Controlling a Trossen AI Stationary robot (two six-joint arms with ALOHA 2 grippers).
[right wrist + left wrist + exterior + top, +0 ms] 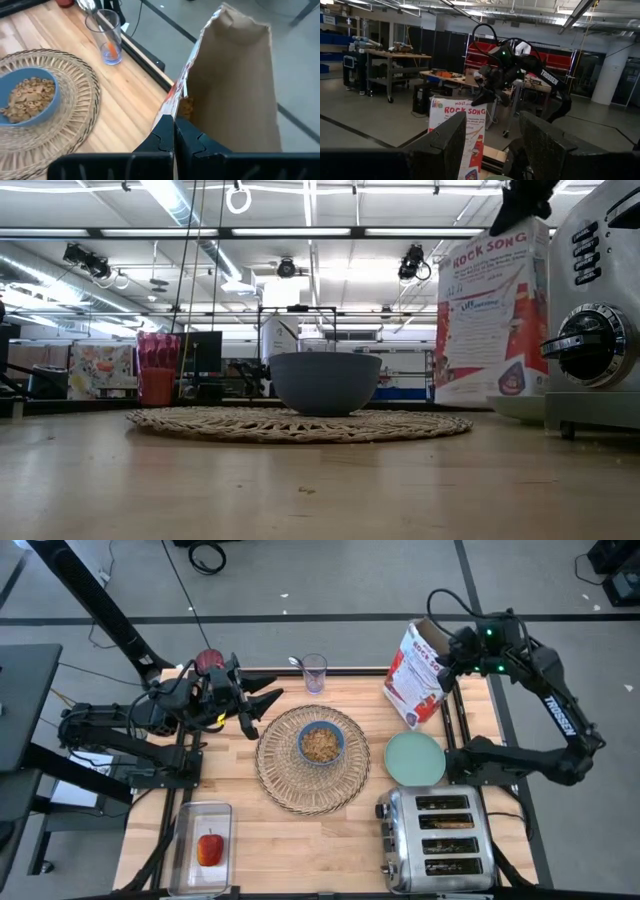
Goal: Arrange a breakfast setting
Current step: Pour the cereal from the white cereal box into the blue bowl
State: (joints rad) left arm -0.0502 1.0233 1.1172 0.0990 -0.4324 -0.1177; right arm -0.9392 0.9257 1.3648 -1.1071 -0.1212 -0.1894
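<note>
A light wooden table is seen carrying a round woven placemat at its middle, with a mint-green plate just beside it. A chrome toaster, a clear tray, a glass and a cereal box are also set on the wood.

The cereal box, standing just right of the woven placemat, reads "ROCK SONG" in red. Smaller print below is illegible. The right arm beside the box bears "TROSSEN" in white.
</note>
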